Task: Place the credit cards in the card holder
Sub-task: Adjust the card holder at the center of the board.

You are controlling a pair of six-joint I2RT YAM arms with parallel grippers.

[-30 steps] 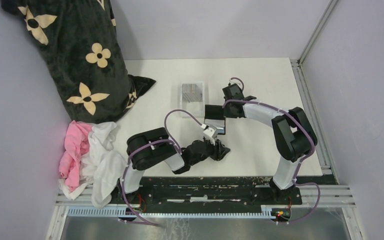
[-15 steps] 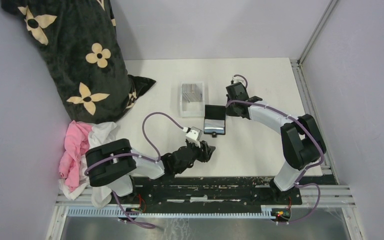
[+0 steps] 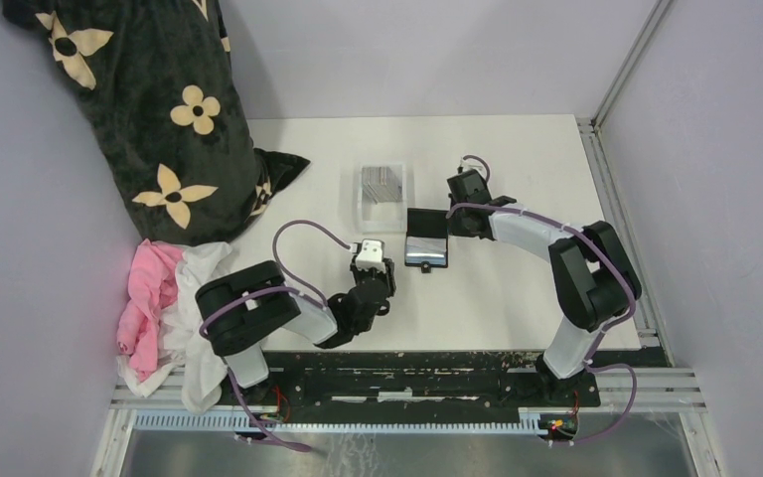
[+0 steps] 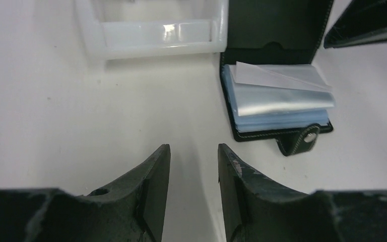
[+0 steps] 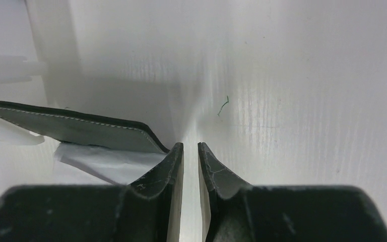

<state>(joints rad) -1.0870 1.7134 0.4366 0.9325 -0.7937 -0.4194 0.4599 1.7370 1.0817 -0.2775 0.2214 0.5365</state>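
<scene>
2 empty: left pincer open, right pincer barely parted beside card holder, near clear tray.

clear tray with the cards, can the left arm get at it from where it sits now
Probably yes: the left tool is open and empty, aimed at the clear tray with only table between them; the card holder lies off to the side.

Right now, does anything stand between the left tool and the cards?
Only the near wall of the tray. The left tool is open and faces the tray, and the cards lie inside it, behind that wall. The holder lies to the right, off that line.
</scene>
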